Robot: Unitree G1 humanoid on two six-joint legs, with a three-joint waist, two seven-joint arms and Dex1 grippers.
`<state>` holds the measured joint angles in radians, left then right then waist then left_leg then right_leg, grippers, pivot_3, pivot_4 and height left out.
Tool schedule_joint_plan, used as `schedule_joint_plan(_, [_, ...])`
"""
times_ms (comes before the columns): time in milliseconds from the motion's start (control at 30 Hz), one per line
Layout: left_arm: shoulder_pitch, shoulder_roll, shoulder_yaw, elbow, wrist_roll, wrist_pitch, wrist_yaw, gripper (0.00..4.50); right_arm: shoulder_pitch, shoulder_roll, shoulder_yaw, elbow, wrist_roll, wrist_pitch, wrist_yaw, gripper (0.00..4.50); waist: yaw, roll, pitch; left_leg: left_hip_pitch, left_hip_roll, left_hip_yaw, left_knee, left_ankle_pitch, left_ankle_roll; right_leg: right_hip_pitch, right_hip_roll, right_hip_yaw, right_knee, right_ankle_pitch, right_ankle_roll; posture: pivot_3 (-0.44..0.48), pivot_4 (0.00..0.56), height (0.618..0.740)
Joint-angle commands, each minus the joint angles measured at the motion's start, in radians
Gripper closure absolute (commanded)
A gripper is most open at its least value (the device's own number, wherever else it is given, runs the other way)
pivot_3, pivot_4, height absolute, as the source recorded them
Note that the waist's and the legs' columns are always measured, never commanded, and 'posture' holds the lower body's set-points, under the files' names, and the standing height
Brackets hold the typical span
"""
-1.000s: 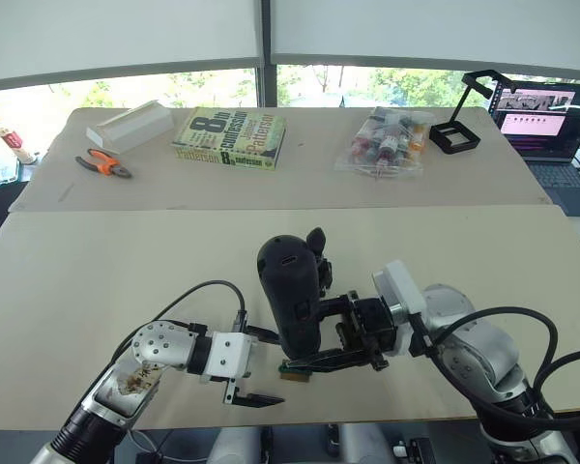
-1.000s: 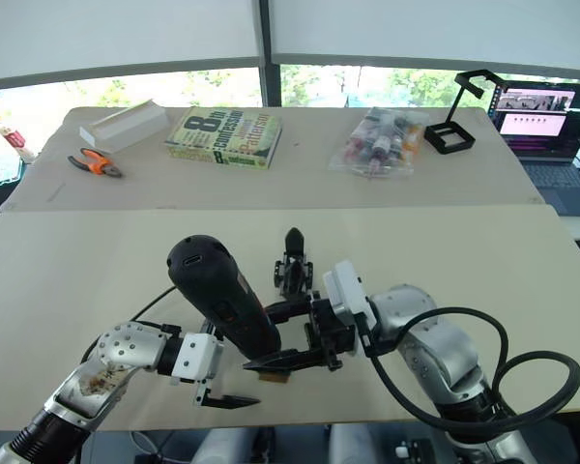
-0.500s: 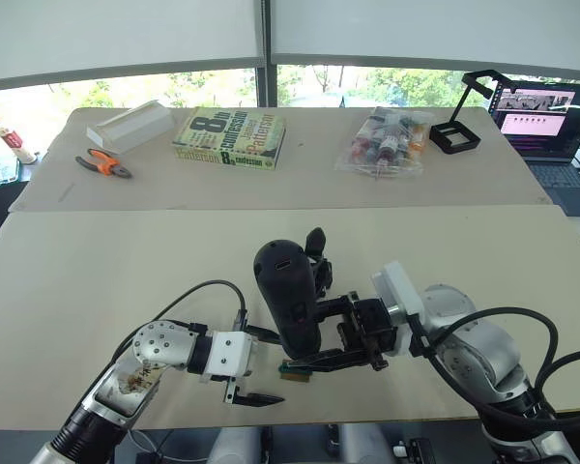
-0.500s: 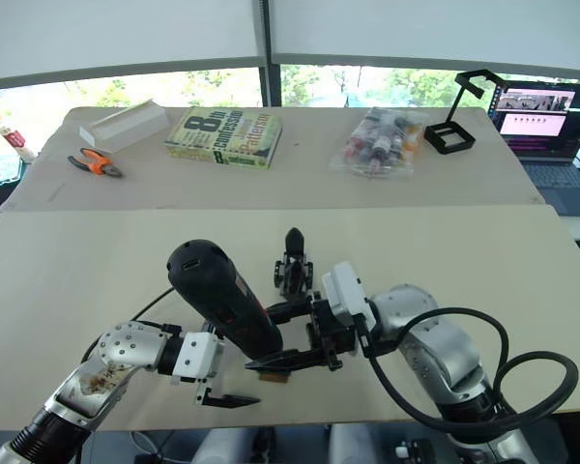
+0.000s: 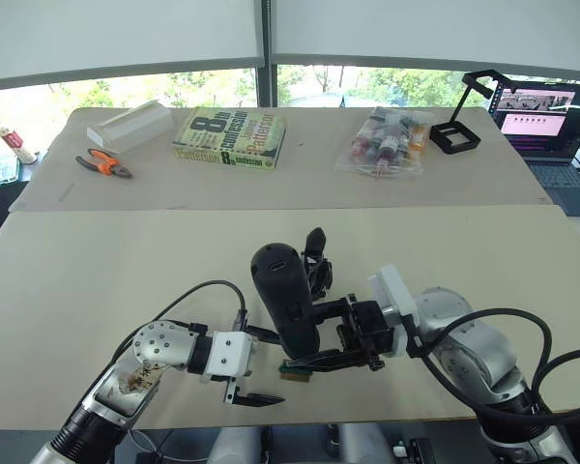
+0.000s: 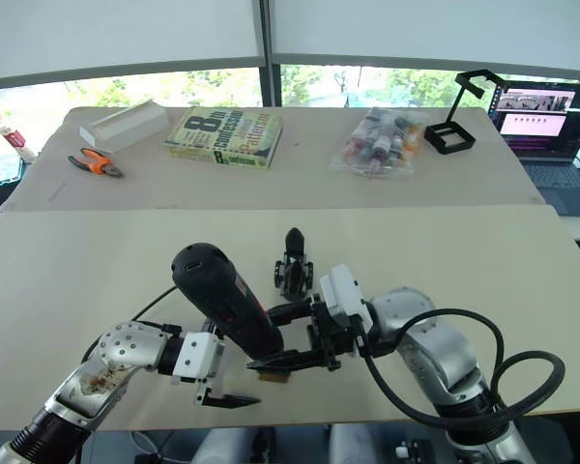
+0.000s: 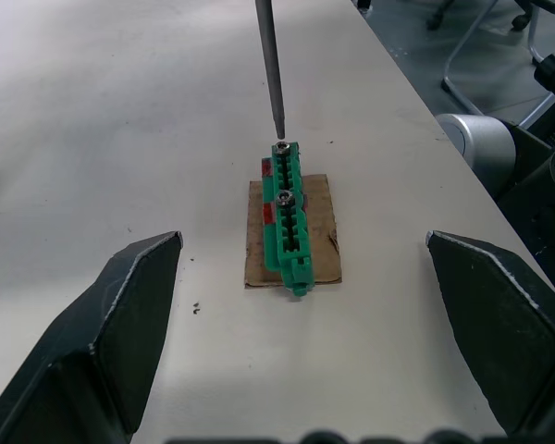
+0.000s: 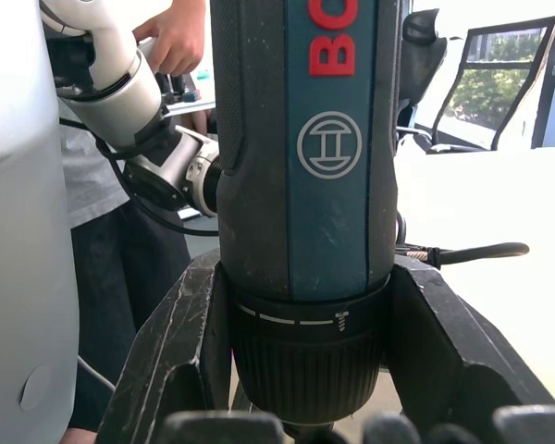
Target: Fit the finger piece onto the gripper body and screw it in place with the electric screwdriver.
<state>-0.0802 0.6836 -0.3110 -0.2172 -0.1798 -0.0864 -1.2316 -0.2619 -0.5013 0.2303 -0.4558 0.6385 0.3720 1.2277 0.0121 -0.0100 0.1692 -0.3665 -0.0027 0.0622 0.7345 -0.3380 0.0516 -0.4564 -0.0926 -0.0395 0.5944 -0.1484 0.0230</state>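
Near the table's front edge | right gripper [image 5: 321,333] clamped on the Bosch electric screwdriver [image 5: 288,300], lowered slightly, bit at a screw in the green block [image 7: 288,215] | left gripper [image 5: 254,365] spread wide | gripper body [image 6: 293,267] waits behind; likely fetching a screw.

The electric screwdriver [image 5: 288,298], clamped in the right gripper [image 5: 340,333], has tipped its top slightly toward 9 o'clock. The right arm has lowered slightly.
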Motion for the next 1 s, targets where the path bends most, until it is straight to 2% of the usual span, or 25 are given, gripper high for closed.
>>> schedule_joint_plan(33, [-0.011,0.001,-0.004,-0.015,-0.004,-0.005,0.000,0.00,0.003,0.008,-0.002,-0.017,-0.003,-0.054,0.016,2.60,0.000,0.000,0.000,0.000,0.000,0.000,0.000,0.000,0.000,0.000,0.000,0.000,0.000,0.000,0.000,0.000,0.150,0.740])
schedule_joint_plan(1000, [-0.019,0.002,-0.008,-0.010,0.002,-0.010,0.003,0.00,0.013,0.011,0.019,-0.049,-0.002,-0.020,-0.019,2.60,0.000,0.000,0.000,0.000,0.000,0.000,0.000,0.000,0.000,0.000,0.000,0.000,0.000,0.000,0.000,0.000,0.150,0.740])
